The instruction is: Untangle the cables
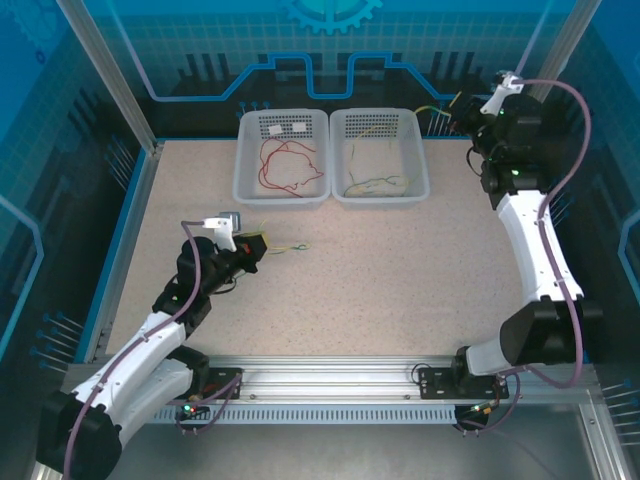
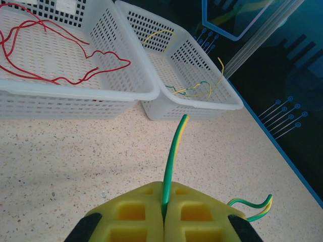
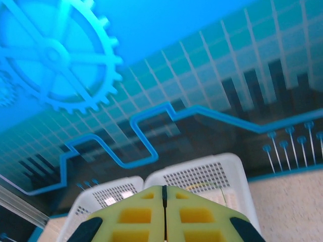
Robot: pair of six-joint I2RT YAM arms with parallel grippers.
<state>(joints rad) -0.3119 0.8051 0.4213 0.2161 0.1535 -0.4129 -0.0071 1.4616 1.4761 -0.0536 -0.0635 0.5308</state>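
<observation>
Baskets (image 2: 75, 91) side by side, cables (image 2: 108, 52) inside; another cable (image 2: 174, 151) before them

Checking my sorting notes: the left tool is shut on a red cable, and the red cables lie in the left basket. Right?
No: the left wrist view shows the left tool shut on a yellow-green cable, not a red one. The red cables do lie in the left basket.

A robotics lab cell: aluminium frame posts (image 1: 108, 75), blue circuit-print wall panels (image 1: 330, 40), speckled worktable (image 1: 400, 270).
</observation>
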